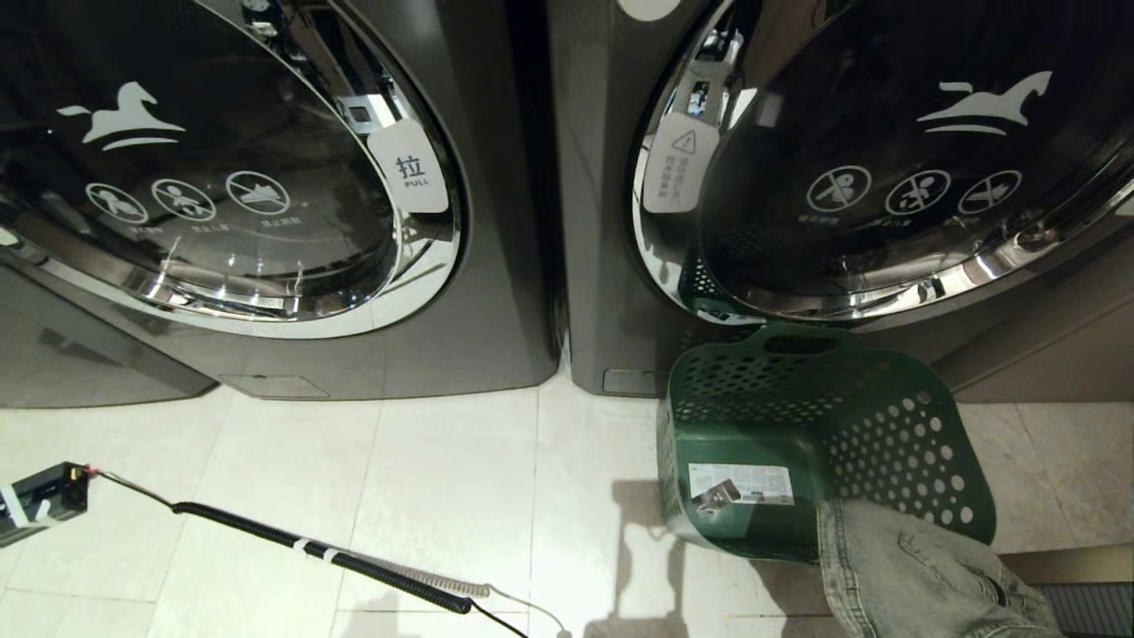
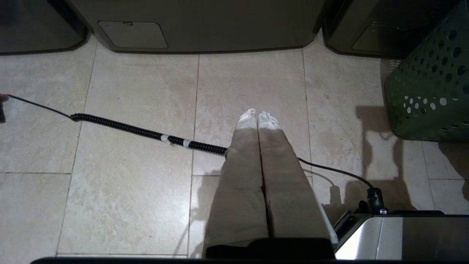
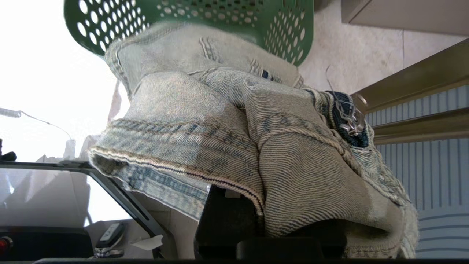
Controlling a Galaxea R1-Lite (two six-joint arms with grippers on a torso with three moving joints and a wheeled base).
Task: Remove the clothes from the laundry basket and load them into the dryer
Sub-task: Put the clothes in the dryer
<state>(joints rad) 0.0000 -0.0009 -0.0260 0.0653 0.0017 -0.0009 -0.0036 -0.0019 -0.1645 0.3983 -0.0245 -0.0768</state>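
My right pincer (image 3: 234,205) is gripping the denim garment (image 3: 234,139) closed-jawed, keeping it draped over the laundry basket's (image 1: 797,416) near rim, clear for the dryer (image 1: 886,177). My left pincer (image 2: 258,119) is parked closed above floor.

A second machine (image 1: 266,221) stands at ten o'clock, dark grey, its round glass door (image 1: 204,159) shut, chrome-ringed, printed with a white horse emblem (image 1: 120,115) and three round warning icons. A white pull tab (image 1: 409,168) sits on the door's right edge. Pale tiled floor (image 1: 443,496) spreads below. Across it, from nine o'clock toward six, runs a black coiled cable (image 1: 319,549) wrapped with white tape, its thin end meeting a small dark box (image 1: 40,501).
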